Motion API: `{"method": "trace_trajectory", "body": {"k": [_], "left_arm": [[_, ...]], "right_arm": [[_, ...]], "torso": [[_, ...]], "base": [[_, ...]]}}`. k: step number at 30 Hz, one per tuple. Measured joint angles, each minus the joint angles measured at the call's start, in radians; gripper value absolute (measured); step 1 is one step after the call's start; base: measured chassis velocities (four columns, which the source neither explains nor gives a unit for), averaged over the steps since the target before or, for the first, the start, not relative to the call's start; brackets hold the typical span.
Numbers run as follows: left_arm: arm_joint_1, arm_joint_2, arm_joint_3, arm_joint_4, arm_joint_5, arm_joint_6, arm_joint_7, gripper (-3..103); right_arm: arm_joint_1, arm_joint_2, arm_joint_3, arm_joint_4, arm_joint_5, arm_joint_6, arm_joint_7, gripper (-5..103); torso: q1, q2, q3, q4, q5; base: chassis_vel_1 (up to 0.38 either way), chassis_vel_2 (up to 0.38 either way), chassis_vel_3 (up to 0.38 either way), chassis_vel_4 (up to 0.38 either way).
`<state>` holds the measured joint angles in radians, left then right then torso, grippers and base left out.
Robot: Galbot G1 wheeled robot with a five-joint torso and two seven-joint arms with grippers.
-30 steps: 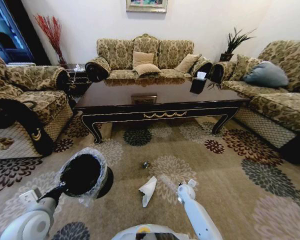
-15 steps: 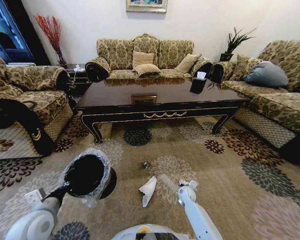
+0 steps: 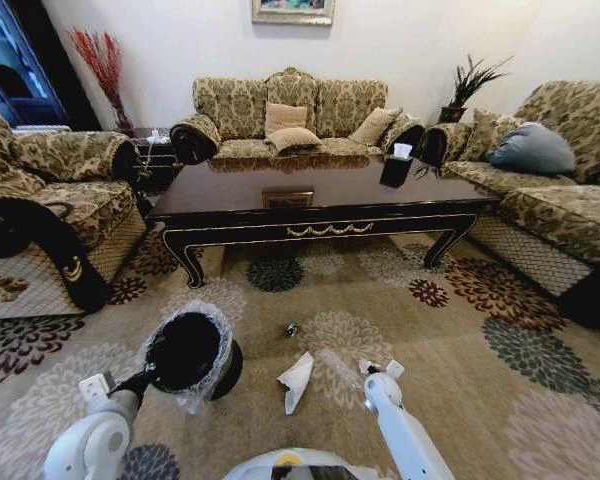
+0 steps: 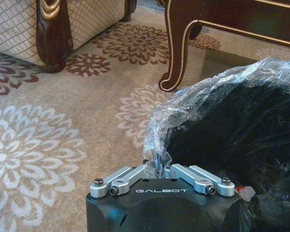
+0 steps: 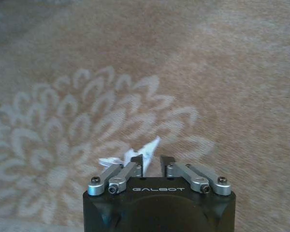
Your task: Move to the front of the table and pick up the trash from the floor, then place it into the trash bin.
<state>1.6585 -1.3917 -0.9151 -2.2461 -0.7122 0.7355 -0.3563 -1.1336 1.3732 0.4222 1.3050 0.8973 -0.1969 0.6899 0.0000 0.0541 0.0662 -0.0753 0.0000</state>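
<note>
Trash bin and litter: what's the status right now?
Left gripper shut on trash bin liner. Right gripper partly open, empty. Clear wrapper and white tissue on floor.

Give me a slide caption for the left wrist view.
Left gripper pinching the trash bin liner at the rim, beside the table leg.

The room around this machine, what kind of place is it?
Most likely a home living room: ornate patterned sofas surround a glossy dark coffee table, a flower-medallion carpet covers the floor, and a framed picture hangs on the wall.
</note>
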Motion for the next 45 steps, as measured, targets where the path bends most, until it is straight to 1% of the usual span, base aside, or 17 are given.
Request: {"method": "trace_trajectory", "body": {"k": [2, 3, 6, 8, 9, 11, 12, 20, 24, 26, 29, 32, 37, 38, 39, 41, 45], "left_arm": [[0.002, -0.001, -0.001, -0.001, 0.0, 0.0, 0.0, 2], [0.006, -0.003, -0.003, -0.005, 0.0, 0.0, 0.001, 2], [0.012, -0.006, -0.008, -0.012, 0.0, 0.0, 0.001, 2], [0.018, -0.007, -0.013, -0.018, 0.0, 0.0, 0.001, 2], [0.018, -0.007, -0.013, -0.018, 0.0, 0.0, 0.001, 2], [0.025, -0.008, -0.018, -0.021, 0.0, 0.0, 0.001, 2], [0.028, -0.009, -0.02, -0.023, 0.0, 0.0, 0.001, 2], [0.031, -0.026, -0.01, -0.047, 0.013, 0.0, 0.001, 2], [0.034, -0.028, -0.011, -0.047, 0.015, 0.0, 0.001, 2], [0.036, -0.027, -0.013, -0.045, 0.015, 0.0, 0.002, 2], [0.031, -0.023, -0.014, -0.037, 0.016, 0.0, 0.002, 2], [0.028, -0.024, -0.011, -0.036, 0.019, 0.0, 0.002, 2], [0.024, -0.026, -0.006, -0.025, 0.024, 0.0, 0.002, 2], [0.023, -0.025, -0.007, -0.023, 0.024, 0.0, 0.002, 2], [0.021, -0.025, -0.007, -0.017, 0.024, 0.0, 0.002, 2], [0.02, -0.024, -0.007, -0.014, 0.024, 0.0, 0.002, 2], [0.02, -0.024, -0.002, 0.0, 0.026, 0.0, 0.002, 2]], "right_arm": [[0.005, 0.003, 0.0, -0.004, 0.0, 0.007, -0.004, 24], [0.014, 0.007, -0.002, -0.015, 0.0, 0.015, -0.007, 34], [0.03, 0.014, -0.004, -0.037, 0.001, 0.023, -0.009, 40], [0.045, 0.022, -0.004, -0.064, -0.004, 0.036, -0.02, 51], [0.045, 0.022, -0.004, -0.064, -0.004, 0.036, -0.02, 51], [0.059, 0.033, -0.001, -0.093, -0.022, 0.05, -0.034, 61], [0.063, 0.037, 0.0, -0.104, -0.03, 0.053, -0.037, 61], [0.076, 0.055, 0.007, -0.167, -0.085, 0.063, -0.041, 94], [0.078, 0.052, 0.01, -0.172, -0.085, 0.064, -0.049, 101], [0.078, 0.051, 0.012, -0.175, -0.085, 0.068, -0.053, 96], [0.076, 0.052, 0.013, -0.177, -0.089, 0.074, -0.066, 81], [0.075, 0.054, 0.011, -0.177, -0.096, 0.075, -0.071, 76], [0.068, 0.059, 0.005, -0.167, -0.11, 0.075, -0.073, 54], [0.067, 0.059, 0.005, -0.167, -0.114, 0.075, -0.073, 54], [0.065, 0.062, 0.004, -0.167, -0.126, 0.075, -0.075, 43], [0.063, 0.063, 0.004, -0.167, -0.136, 0.076, -0.076, 43], [0.031, 0.06, -0.004, -0.138, -0.196, 0.089, -0.095, 21]], "torso": [[0.0, 0.0, 0.0, 0.0002, 0.0], [0.0, 0.0, 0.0, 0.0002, -0.0001], [0.0, 0.0, 0.0, 0.0001, -0.0001], [0.0, 0.0, 0.0, 0.0, 0.0], [0.0, 0.0, 0.0, 0.0, 0.0], [0.0, 0.0, 0.0, 0.0001, 0.0], [0.0, 0.0, 0.0, 0.0002, -0.0001], [0.0, 0.0, 0.0, -0.0002, 0.0], [0.0, 0.0, 0.0, 0.0, -0.0001], [0.0, 0.0, 0.0, 0.0, -0.0001], [0.0, 0.0, 0.0, 0.0001, -0.0001], [0.0, 0.0, 0.0, 0.0, -0.0001], [0.0, 0.0, 0.0, 0.0, -0.0001], [0.0, 0.0, 0.0, 0.0001, -0.0001], [0.0, 0.0, 0.0, 0.0, -0.0001], [0.0, 0.0, 0.0, 0.0001, -0.0001], [0.0, 0.0, 0.0, 0.0001, 0.0]], "base": [[0.0, 0.0, 0.0, 0.0], [0.0, 0.0, 0.0, 0.0], [0.0, 0.0, 0.0, 0.0], [0.0, 0.0, 0.0, 0.0], [0.0, 0.0, 0.0, 0.0], [0.0, 0.0, 0.0, 0.0], [0.0, 0.0, 0.0, 0.0], [0.0, 0.0, 0.0, 0.0], [0.0, 0.0, 0.0, 0.0], [0.0, 0.0, 0.0, 0.0], [0.0, 0.0, 0.0, 0.0], [0.0, 0.0, 0.0, 0.0], [0.0, 0.0, 0.0, 0.0], [0.0, 0.0, 0.0, 0.0], [0.0, 0.0, 0.0, 0.0], [0.0, 0.0, 0.0, 0.0], [0.0, 0.0, 0.0, 0.0]]}}
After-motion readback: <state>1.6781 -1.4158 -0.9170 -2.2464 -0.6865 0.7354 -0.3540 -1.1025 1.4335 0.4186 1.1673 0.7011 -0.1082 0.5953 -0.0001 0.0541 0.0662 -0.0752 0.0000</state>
